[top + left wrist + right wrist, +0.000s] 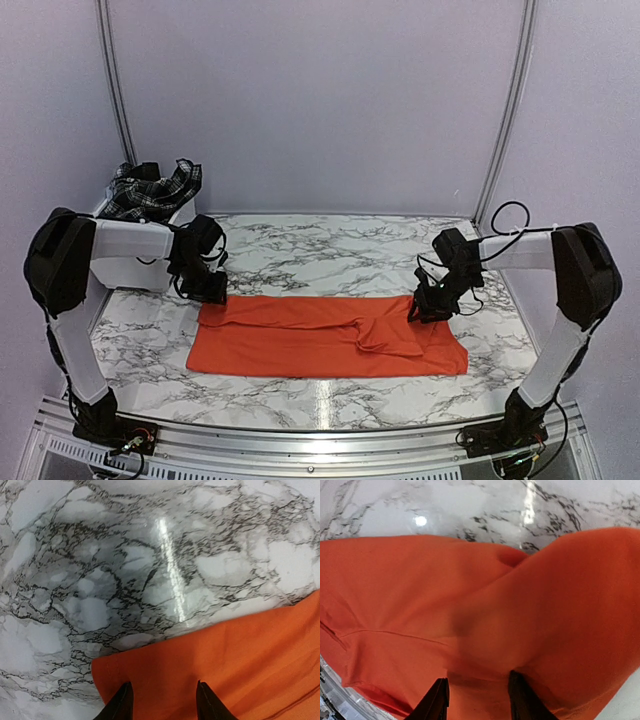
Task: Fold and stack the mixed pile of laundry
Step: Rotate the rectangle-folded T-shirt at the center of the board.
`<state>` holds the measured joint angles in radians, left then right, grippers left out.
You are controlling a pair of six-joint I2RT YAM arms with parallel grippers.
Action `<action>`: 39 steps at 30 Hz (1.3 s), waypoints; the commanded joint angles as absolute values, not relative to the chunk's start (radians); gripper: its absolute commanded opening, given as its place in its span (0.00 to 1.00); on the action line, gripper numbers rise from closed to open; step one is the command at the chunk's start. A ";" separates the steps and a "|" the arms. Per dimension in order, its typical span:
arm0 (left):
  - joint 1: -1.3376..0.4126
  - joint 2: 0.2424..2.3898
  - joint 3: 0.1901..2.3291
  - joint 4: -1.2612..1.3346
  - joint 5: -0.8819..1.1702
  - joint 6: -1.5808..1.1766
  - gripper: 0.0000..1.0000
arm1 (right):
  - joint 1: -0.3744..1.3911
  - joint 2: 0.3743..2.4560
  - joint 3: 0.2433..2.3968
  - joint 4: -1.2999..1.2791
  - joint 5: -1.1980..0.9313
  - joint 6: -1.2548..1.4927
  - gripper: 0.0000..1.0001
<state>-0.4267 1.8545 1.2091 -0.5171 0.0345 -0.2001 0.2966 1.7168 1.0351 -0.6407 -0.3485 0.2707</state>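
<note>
The bright orange T-shirt (320,338) lies on the marble table as a long flat strip, with a folded flap near its right end. My left gripper (212,294) is down at the shirt's far left corner. In the left wrist view its jaws (163,682) stand apart over that flat corner of the orange T-shirt (225,660), pinching nothing. My right gripper (423,309) is at the far right edge; in its wrist view the jaws (478,676) stand apart, pressed into the rumpled orange T-shirt (470,590). The black-and-white plaid piece (152,186) is heaped in the bin.
A white plastic bin (132,270) stands at the back left, just behind my left arm. Bare marble table (330,250) stretches beyond the shirt to the back wall, and a narrower bare strip runs in front of it. Metal frame posts rise at both back corners.
</note>
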 commanded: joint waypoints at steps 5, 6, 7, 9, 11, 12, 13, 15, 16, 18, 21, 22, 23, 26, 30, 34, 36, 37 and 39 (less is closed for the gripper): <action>-0.365 1.913 1.139 -0.530 -0.148 -0.269 0.38 | 0.225 1.782 0.957 -0.585 -0.260 0.320 0.40; -0.363 1.910 1.138 -0.530 -0.154 -0.269 0.38 | 0.212 1.788 0.959 -0.579 -0.263 0.321 0.40; -0.363 1.905 1.138 -0.529 -0.152 -0.268 0.38 | 0.201 1.797 0.968 -0.571 -0.263 0.321 0.40; -0.363 1.884 1.139 -0.526 -0.141 -0.266 0.41 | 0.197 1.834 1.010 -0.567 -0.255 0.315 0.40; -0.364 1.844 1.130 -0.501 -0.101 -0.253 0.48 | 0.198 1.893 1.077 -0.570 -0.259 0.302 0.40; -0.364 1.816 1.123 -0.485 -0.081 -0.246 0.51 | 0.197 1.925 1.119 -0.570 -0.259 0.295 0.40; -0.364 1.786 1.115 -0.466 -0.061 -0.238 0.55 | 0.198 1.960 1.166 -0.568 -0.255 0.282 0.40; -0.365 1.707 1.102 -0.430 -0.040 -0.232 0.64 | 0.198 2.045 1.290 -0.572 -0.242 0.245 0.40; -0.366 1.678 1.098 -0.420 -0.026 -0.226 0.71 | 0.198 2.098 1.378 -0.580 -0.244 0.217 0.40; -0.370 1.613 1.091 -0.393 -0.006 -0.216 0.95 | 0.208 2.201 1.608 -0.633 -0.234 0.159 0.40; -0.375 1.523 1.064 -0.328 0.039 -0.212 0.99 | 0.228 2.284 1.891 -0.759 -0.200 0.093 0.41; -0.375 1.495 1.049 -0.296 0.051 -0.230 0.99 | 0.234 2.275 1.937 -0.777 -0.193 0.084 0.42; -0.374 1.474 1.033 -0.254 0.056 -0.268 0.99 | 0.235 2.251 1.959 -0.782 -0.190 0.080 0.42; -0.369 1.467 1.036 -0.220 0.087 -0.360 0.99 | 0.239 2.160 1.931 -0.762 -0.211 0.088 0.45; -0.392 1.540 1.086 -0.221 0.181 -0.310 0.99 | 0.262 2.062 1.809 -0.750 -0.258 0.106 0.45; -0.499 1.628 1.174 -0.324 0.014 -0.189 0.99 | 0.320 2.014 1.658 -0.691 -0.306 0.138 0.44; -0.541 1.685 1.213 -0.378 -0.052 -0.145 0.98 | 0.355 2.024 1.624 -0.674 -0.319 0.161 0.43; -0.560 1.712 1.232 -0.403 -0.071 -0.126 0.95 | 0.371 2.031 1.613 -0.668 -0.326 0.175 0.42; -0.593 1.766 1.263 -0.444 -0.123 -0.095 0.88 | 0.398 2.045 1.588 -0.654 -0.332 0.203 0.41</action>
